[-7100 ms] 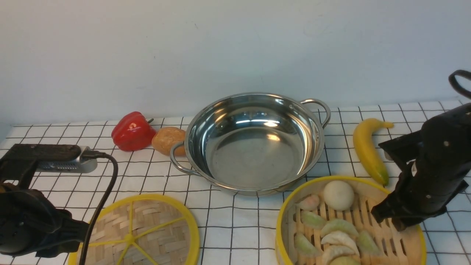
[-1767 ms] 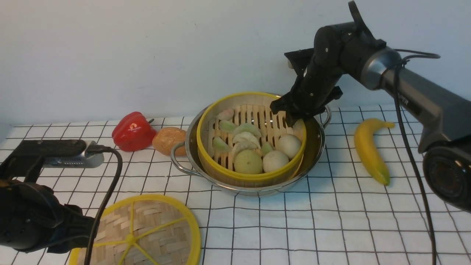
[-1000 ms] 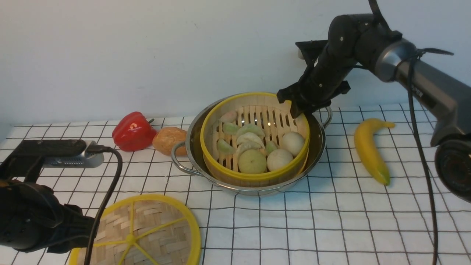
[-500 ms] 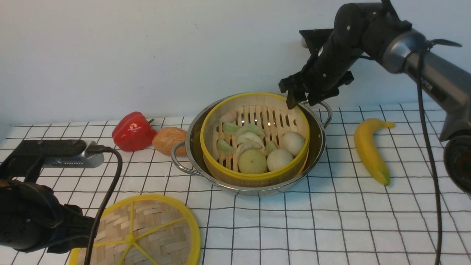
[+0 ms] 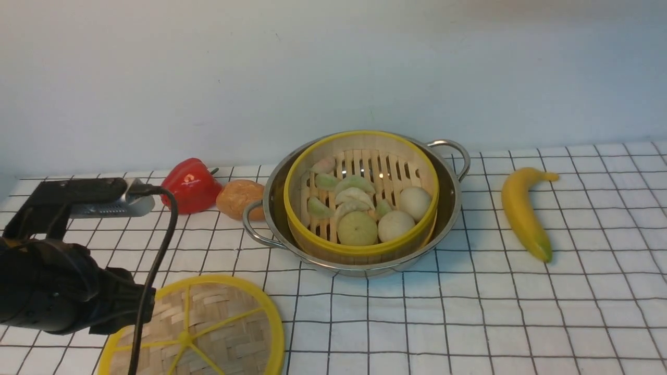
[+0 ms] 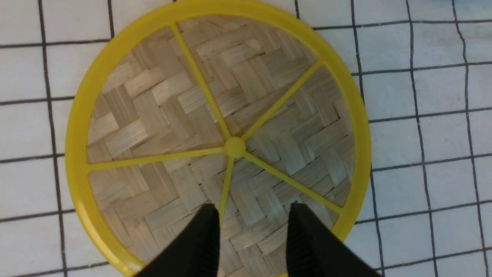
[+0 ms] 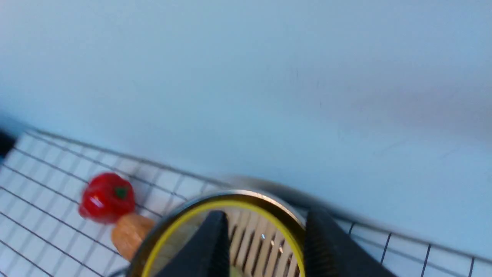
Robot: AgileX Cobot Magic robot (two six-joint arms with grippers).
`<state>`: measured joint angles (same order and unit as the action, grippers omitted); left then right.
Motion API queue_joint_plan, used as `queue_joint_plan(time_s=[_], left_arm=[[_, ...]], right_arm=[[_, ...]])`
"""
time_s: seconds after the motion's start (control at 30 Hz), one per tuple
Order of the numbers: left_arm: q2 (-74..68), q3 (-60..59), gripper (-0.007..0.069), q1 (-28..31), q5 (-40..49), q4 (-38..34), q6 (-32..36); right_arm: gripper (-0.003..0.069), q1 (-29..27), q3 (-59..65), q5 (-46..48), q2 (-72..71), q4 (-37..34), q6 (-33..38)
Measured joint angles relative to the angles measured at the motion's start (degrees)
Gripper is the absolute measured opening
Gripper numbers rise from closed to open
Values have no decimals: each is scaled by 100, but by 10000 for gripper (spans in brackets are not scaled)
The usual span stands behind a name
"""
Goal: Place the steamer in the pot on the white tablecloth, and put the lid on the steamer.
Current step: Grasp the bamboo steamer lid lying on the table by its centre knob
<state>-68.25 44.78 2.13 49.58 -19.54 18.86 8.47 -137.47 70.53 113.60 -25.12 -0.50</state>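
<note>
Presently, the steamer (image 5: 359, 249) is seated inside the pot (image 5: 451, 200), with its yellow rim standing above the steel rim. A gap is seen between the two walls on the pot's right side. Dumplings (image 5: 354, 183) and round buns (image 5: 396, 225) are carried on its slatted base. The pot is set on the white tablecloth (image 5: 469, 312), one looped handle at its far right and the other at its near left. The lid (image 5: 219, 323) is laid flat on the cloth to the near left of the pot, apart from it, so the steamer is left uncovered.

In the left wrist view the left jaws are shown spread apart over the lid, one tip to each side of a yellow spoke. Nothing is clasped between them, and the weave is not touched. The left arm (image 5: 52, 291) is placed farther out from the pot than the lid, at the picture's left edge.

The right jaws are caught only in the blurred right wrist view. They are parted and empty, and the steamer's slats and the pot's rim are seen past them.

A red bell pepper (image 5: 187, 185) and a brown bread roll (image 5: 237, 198) are found left of the pot. The roll is just beside the near-left handle, and the pepper is beyond the roll. A banana (image 5: 521, 211) is laid to the right of the pot, apart from it.
</note>
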Motion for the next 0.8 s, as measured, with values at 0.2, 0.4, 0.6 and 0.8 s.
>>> queue_joint_plan(time_s=[0.2,0.4,0.6,0.8], left_arm=[[-692,4,243,0,-258,-66,111],[-1313,4,243,0,-676,-95,150],[-1757,4,243,0,-804,-426,534],[-1917,4,243,0,-816,-914,1086]], right_arm=[[-12,-874,939,-82,-2070,-510,806],[-13,-1034,2793,-51,-3875,-270,1602],[-13,-1034,4175,-7,-5250,-262,1720],[-10,-1034,5512,-3,-6429,-280,1733]])
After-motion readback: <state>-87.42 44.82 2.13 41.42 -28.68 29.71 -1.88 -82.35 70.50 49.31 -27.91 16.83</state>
